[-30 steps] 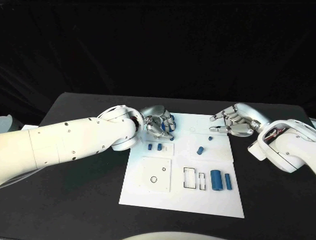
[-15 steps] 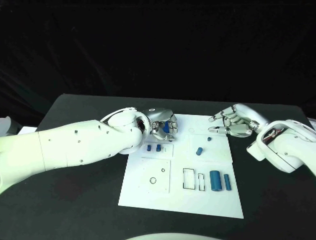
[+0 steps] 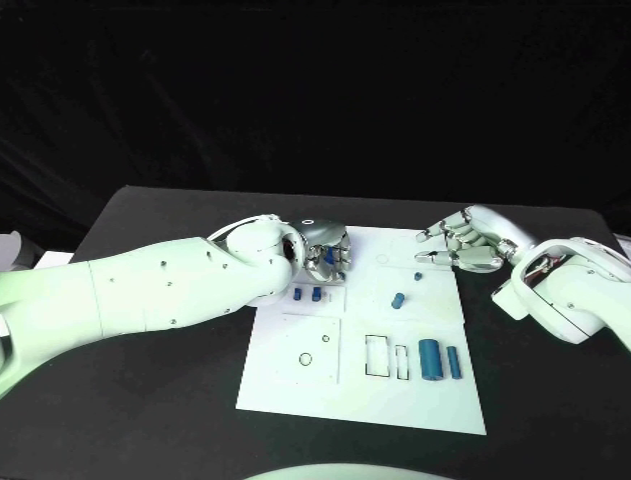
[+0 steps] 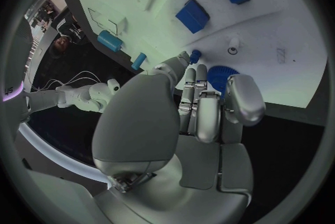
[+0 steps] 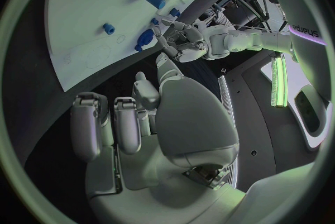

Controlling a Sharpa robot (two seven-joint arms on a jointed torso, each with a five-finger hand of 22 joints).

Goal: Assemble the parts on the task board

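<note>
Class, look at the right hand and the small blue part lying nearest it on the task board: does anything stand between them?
Nothing visible does. The right hand hangs at the task board's far right edge, and only bare white board lies between it and the small blue part.

No readable txt or nos. except "Sharpa" on the robot.

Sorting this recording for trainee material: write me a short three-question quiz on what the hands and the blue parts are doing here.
1. True or false: the right hand holds a blue part.
2. The largest blue cylinder lies: A) on the task board, at its end nearer the robot; B) off the board; C) in a hand.
3. Which hand grips the round blue part?
Key: 1 false; 2 A; 3 the left hand.
</note>
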